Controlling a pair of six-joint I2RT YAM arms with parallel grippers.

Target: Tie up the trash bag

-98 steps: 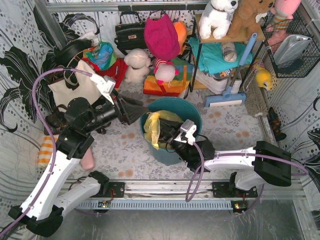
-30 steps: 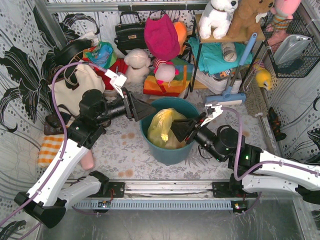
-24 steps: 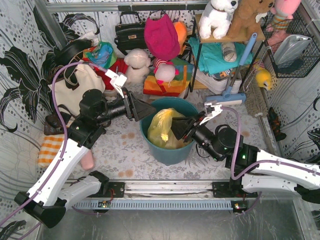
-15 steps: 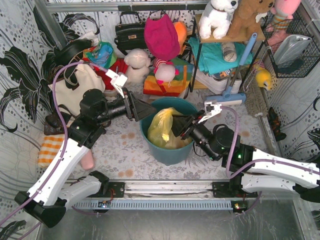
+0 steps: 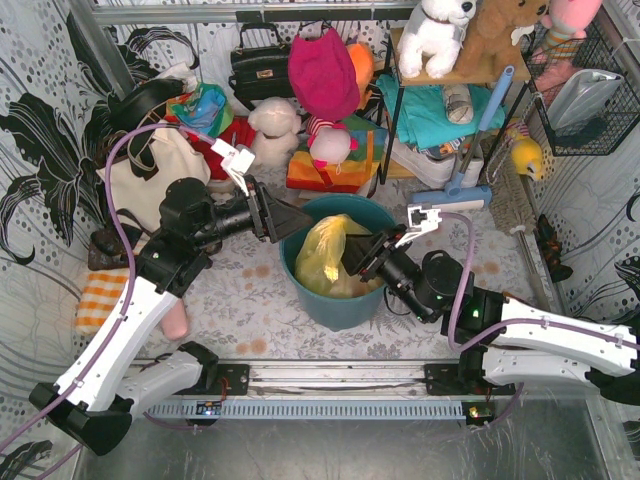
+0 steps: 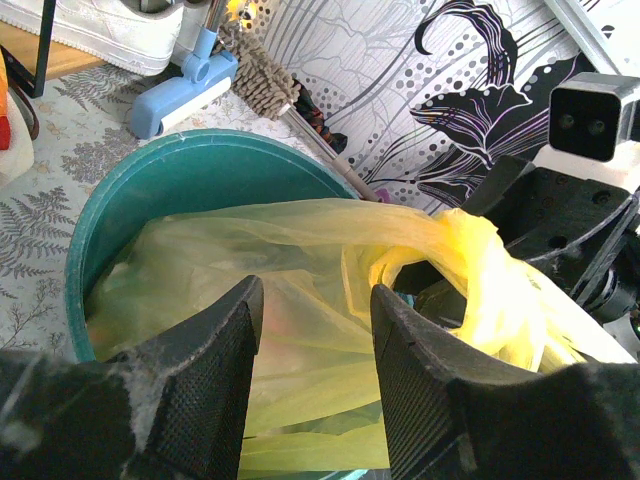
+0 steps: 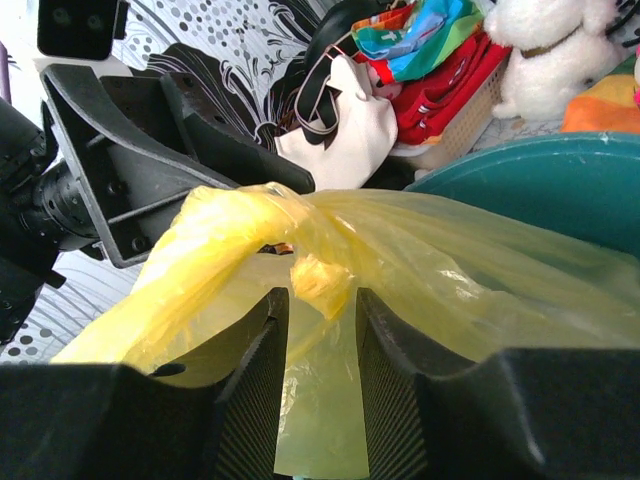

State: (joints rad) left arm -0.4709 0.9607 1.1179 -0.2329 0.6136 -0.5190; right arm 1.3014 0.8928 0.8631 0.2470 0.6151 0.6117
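Left jaws parted, right jaws straddling trash bag (image 5: 322, 258), both roughly level over bucket (image 5: 335, 310)

The trash bag (image 5: 325, 255) is a translucent yellow, paler where it stretches thin and deeper where it bunches. It may have a faint pinkish tinge low in the left wrist view, and it sits against the plain teal-blue of the bucket (image 5: 335, 310). The left pincer (image 6: 312, 300) and right pincer (image 7: 320, 300) are matt black with a fine stippled texture, on white arms (image 5: 130, 320) with black joints and purple cables (image 5: 110, 200). The table (image 5: 250, 300) bears a grey fern-leaf print on off-white with a few orange-brown blotches, and the walls (image 5: 40, 120) carry black flowers, swirls and dots on white.
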